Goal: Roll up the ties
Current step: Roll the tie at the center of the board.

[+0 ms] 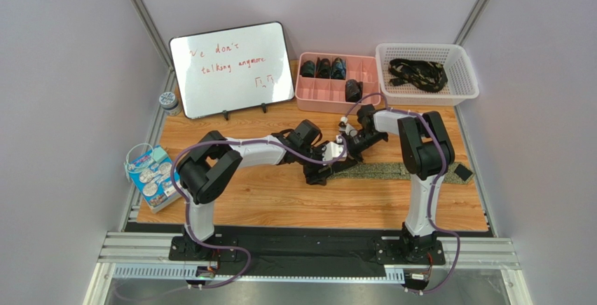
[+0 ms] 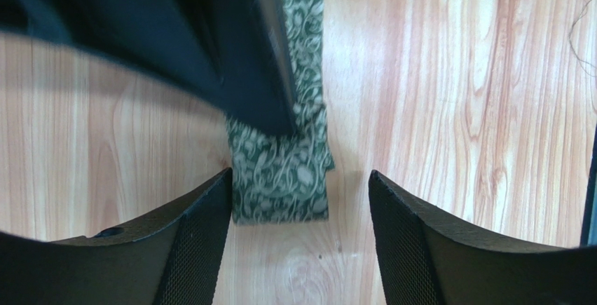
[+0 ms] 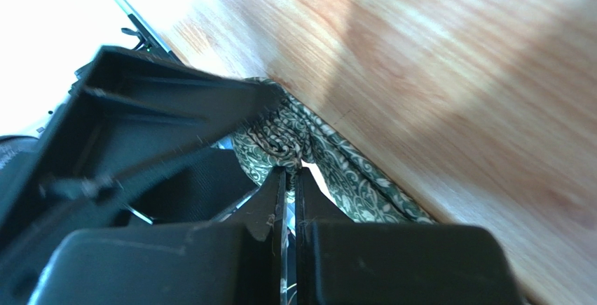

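The wooden table (image 1: 280, 200) fills the middle of the top view. Along its upper edge stand a whiteboard (image 1: 231, 66) at upper left, a pink divided tray (image 1: 312, 98) at upper centre and a white basket (image 1: 466, 87) at upper right. An olive-green tie (image 1: 382, 170) lies flat across centre right, its black end (image 1: 462, 173) near the right edge. A blue packet (image 1: 151, 179) overhangs the left edge.
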{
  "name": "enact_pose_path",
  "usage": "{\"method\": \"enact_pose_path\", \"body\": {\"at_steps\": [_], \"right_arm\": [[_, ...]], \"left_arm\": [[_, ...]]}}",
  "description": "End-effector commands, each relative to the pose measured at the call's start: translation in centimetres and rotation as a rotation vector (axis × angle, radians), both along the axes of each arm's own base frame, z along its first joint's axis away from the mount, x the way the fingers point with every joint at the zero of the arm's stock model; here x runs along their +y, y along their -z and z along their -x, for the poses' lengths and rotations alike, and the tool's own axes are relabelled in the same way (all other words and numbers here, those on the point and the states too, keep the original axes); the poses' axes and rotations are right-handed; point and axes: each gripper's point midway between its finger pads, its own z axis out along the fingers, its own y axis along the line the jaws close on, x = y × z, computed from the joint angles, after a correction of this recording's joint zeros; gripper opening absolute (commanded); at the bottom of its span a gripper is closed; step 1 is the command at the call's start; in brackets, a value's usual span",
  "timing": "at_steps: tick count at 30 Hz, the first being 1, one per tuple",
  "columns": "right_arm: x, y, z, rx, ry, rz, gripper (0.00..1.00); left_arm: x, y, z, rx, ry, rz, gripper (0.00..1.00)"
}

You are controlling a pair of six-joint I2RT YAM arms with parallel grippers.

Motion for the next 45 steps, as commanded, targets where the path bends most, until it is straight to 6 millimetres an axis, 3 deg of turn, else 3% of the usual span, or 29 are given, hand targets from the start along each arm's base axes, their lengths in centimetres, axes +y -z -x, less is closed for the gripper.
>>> {"method": "enact_pose_path", "body": {"at_steps": [1,6,12,15,28,39,41,45], "right_arm": [[-2.8,4.6,-1.4,-0.109,-0.011,0.206,0.00],[-3.0,5.1,-1.2,-0.103,-0.010,0.221,0.00],[-3.4,5.4,-1.2,-0.107,-0.014,0.249,0.00],[-3.8,5.8,-0.6,-0.090,-0.016,0.272,0.00],[-3.2,6.4,-0.5,-0.071,-0.035,0.275,0.00],[-1.5,6.6,-0.8,-0.063,-0.011,0.210,0.00],[-1.2,6.5,-0.7,-0.054,-0.001,0.202,0.00],[-0.6,5.8,-0.8,-0.056,-0.001,0.165,0.00]], "left_arm": [[1.5,-0.9,-0.5,0.051,-0.107,0.002,0.76],[1.3,-2.2,-1.6,0.035,-0.171,0.075,0.78],[1.5,-2.3,-0.7,0.087,-0.194,0.108,0.79],[0.5,-3.4,-1.0,0.079,-0.195,0.191,0.79],[-1.3,-2.3,-2.8,-0.047,-0.145,0.292,0.78],[-1.4,-0.8,-1.0,-0.038,-0.100,0.248,0.57],[-1.5,-0.9,-0.8,-0.041,-0.097,0.233,0.47],[0.2,0.8,-0.8,-0.048,-0.110,0.117,0.28]]}}
